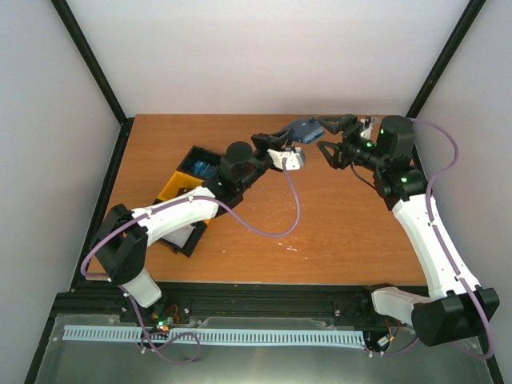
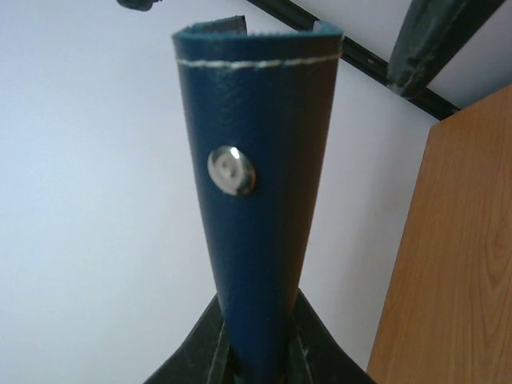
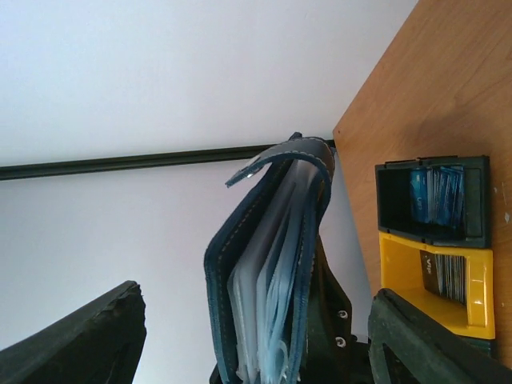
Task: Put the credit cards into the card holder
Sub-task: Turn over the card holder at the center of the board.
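The navy card holder is held up above the table's far middle. My left gripper is shut on its lower end. The left wrist view shows its cover with a silver snap, pinched between my fingers. In the right wrist view the holder stands edge-on, slightly open, with clear sleeves fanned inside. My right gripper is open and empty; its jaws stand either side of the holder without touching it. Blue credit cards and dark ones stand in a tray.
The black-and-yellow bin tray lies on the left of the table, partly under my left arm; it also shows in the right wrist view. Blue cards sit in its far black compartment. White walls and black frame posts surround the wooden table.
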Controlling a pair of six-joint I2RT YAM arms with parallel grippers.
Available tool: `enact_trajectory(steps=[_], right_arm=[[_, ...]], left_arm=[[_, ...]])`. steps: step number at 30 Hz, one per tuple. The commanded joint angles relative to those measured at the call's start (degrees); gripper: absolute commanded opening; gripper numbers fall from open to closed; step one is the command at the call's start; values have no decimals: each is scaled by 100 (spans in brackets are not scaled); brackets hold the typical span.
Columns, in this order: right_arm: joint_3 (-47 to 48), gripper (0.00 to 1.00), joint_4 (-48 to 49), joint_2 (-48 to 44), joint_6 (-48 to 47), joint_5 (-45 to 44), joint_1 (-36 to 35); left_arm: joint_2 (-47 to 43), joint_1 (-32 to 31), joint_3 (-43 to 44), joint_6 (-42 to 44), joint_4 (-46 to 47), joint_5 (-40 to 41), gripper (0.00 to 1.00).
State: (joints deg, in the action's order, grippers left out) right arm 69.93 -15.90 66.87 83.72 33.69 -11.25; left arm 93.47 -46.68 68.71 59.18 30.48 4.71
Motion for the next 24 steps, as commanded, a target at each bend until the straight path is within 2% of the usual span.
enact_trajectory(steps=[1, 5, 13, 17, 18, 19, 21, 22, 24], right_arm=[[134, 74, 179, 54, 56, 13, 17], [91, 67, 230, 215, 82, 146, 1], [163, 41, 514, 485, 118, 487, -97], [104, 13, 677, 489, 111, 480, -154], [115, 7, 682, 467, 53, 423, -150], [112, 4, 709, 441, -27, 347, -156], [97, 3, 892, 377, -211, 215, -151], [93, 3, 983, 348, -333, 134, -157], [24, 3, 1282, 270, -587, 24, -144]], left_arm=[[-60, -44, 23, 323, 401, -52, 1], [-85, -44, 20, 327, 406, -125, 1], [-210, -52, -78, 379, 372, -190, 1], [-299, -56, -106, 202, 378, -106, 3], [-339, -60, -127, 87, 405, -34, 8], [-397, -60, -173, -63, 452, 41, 18], [-588, -59, -241, -516, 356, 180, 57], [-693, -61, -225, -799, 103, 199, 71], [-919, -59, -139, -1517, -578, 184, 87]])
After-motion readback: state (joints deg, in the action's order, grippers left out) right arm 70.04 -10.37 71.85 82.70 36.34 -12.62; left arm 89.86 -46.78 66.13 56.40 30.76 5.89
